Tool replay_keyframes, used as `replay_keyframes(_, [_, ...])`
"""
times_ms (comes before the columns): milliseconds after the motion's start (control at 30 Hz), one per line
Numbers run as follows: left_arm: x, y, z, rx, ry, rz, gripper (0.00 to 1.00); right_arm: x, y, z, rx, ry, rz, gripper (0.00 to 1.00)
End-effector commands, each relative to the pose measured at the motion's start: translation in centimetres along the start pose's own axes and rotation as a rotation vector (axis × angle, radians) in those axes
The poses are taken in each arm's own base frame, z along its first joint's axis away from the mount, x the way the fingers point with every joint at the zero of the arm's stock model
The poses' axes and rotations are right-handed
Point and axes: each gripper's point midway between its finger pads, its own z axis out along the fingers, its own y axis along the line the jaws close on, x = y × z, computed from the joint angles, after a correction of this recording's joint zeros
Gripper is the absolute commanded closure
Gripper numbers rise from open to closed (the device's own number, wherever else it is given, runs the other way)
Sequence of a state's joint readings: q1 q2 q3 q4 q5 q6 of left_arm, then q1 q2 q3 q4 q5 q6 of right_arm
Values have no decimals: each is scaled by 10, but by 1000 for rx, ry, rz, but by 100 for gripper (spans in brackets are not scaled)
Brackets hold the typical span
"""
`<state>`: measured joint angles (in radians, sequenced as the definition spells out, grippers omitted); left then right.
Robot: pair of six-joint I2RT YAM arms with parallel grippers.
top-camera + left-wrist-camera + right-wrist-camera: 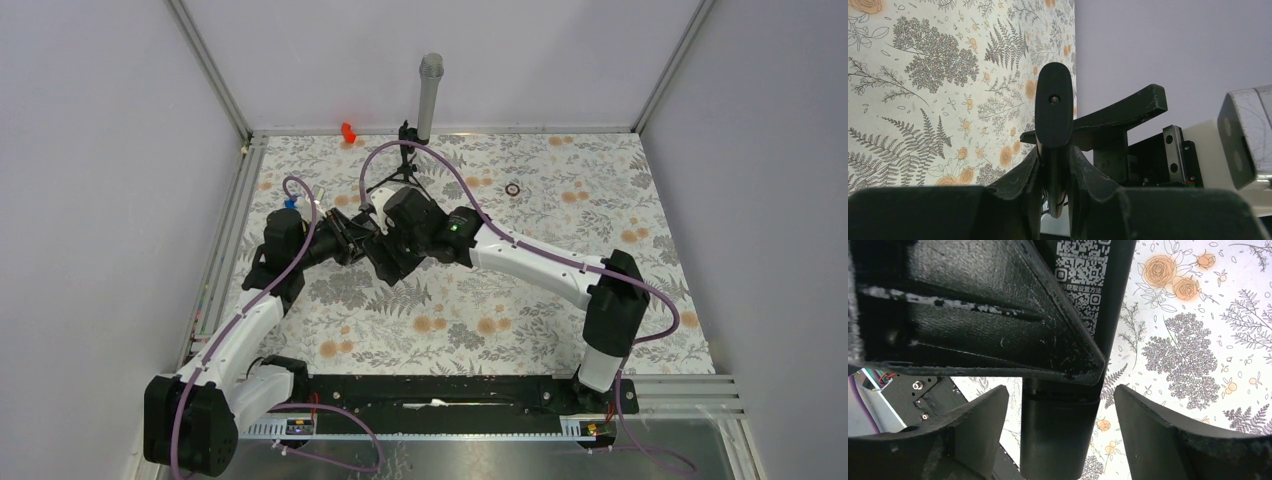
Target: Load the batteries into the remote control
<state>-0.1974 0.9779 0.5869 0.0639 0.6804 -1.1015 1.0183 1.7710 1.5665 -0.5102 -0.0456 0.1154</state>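
Both arms meet over the left-centre of the floral-print desk (pixel 560 300). My left fingers (pixel 1020 182) are pressed together on the slim black rectangular remote control (pixel 1053 112), pinching it by its flat faces. The left wrist view shows it end-on, its rounded tip with a small round dot standing clear of the grip. My right fingers (pixel 973 425) are spread, one on each side of the remote's lower body (pixel 1058 435), with a visible gap on both sides and no contact that I can see. In the right wrist view the remote's face carries a white QR-code label (pixel 1080 270), and a fine seam crosses the body below it. One left finger fills the upper left of that view, lying across the remote. From the top camera the remote is hidden under the two wrists. The batteries are not discernible in any view. At the far edge of the desk stands a black tripod stand (pixel 403 178) with a grey cylinder (pixel 430 90); a small dark ring (pixel 513 188) lies to its right, well apart.
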Motion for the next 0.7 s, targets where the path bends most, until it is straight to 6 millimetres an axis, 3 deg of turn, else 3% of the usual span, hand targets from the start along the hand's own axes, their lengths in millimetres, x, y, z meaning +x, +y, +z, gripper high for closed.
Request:
replay_keyframes(0, [-6,-13,-1,55,-7,31,100,-30,9,-19,-49,-107,9,12])
replay_keyframes(300, [-14,-22,-5,80,-25,34,100,-44,11,-50,-181,-242,76,1])
replay_keyframes(533, [-15,-26,-5,93,-26,37,100,-57,-4,-78,-266,-418,232,0])
replay_keyframes(667, [-16,-32,-7,112,-33,25,100,-61,-19,-82,-246,-495,380,1])
